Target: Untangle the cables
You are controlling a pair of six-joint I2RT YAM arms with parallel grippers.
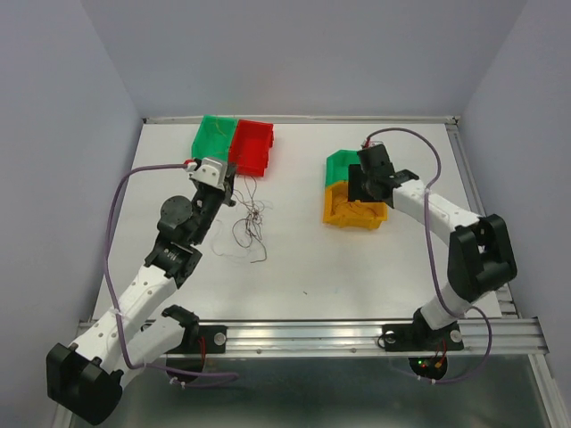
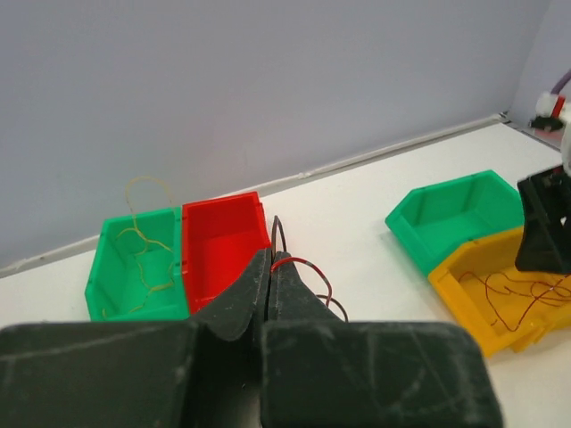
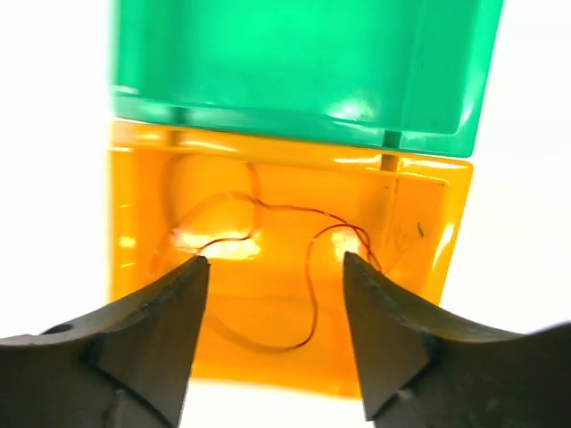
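Right jaws gape above yellow bin [image 3: 268,374], clear of rims.

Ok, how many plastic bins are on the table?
4: green bin and red bin side by side, back left; second green bin and yellow bin adjoining, right.

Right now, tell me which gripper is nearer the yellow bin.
Right. The right gripper hovers open directly over the yellow bin; the left gripper is well away, beside the red bin, shut on a cable.
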